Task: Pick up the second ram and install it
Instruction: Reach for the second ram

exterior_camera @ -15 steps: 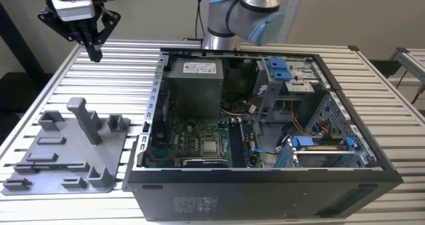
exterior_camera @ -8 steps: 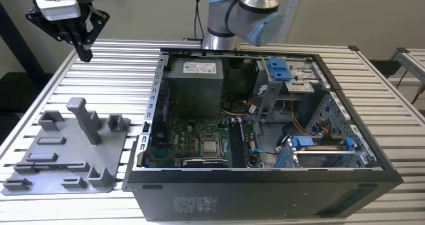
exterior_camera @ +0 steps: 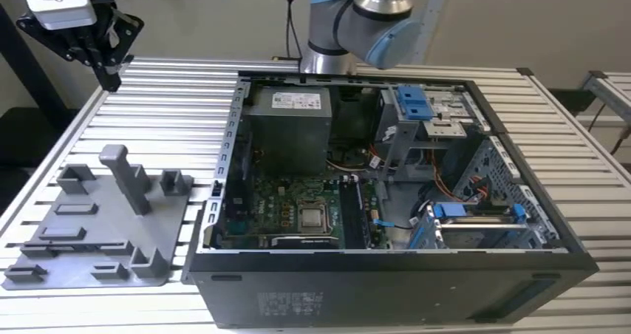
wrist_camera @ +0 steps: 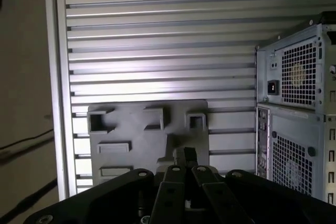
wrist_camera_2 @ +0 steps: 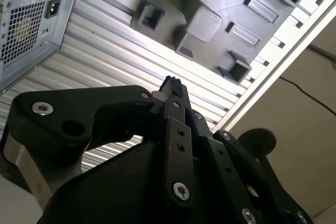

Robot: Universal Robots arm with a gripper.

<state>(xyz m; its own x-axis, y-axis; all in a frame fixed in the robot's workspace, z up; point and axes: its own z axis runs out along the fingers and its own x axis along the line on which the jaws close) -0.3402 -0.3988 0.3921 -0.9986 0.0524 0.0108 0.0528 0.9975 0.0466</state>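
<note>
Black and clenched, my gripper is hanging in the upper left of the frame, on the exterior view's left, above the ribbed metal table. In the second wrist view its fingertips are pressing together, and I am seeing nothing between them, so I am judging that I am carrying nothing.

In the lower left of the exterior frame, below my gripper, a grey plastic tray is lying on the table. Its pockets and brackets are grey, with a thin dark stick lying across its near part.

The open computer case is taking up the middle and right of the frame. Inside it, the silver processor is sitting on the green board. Just to the right of the processor, among the long slots, a thin dark strip is standing on edge. As best I can judge this is part of the slots, and the second ram is the dark stick in the tray.

From my gripper it is lying well apart, toward the lower left of the frame, outside the case. Its long axis is running roughly left to right across the frame, along the tray's near part.
</note>
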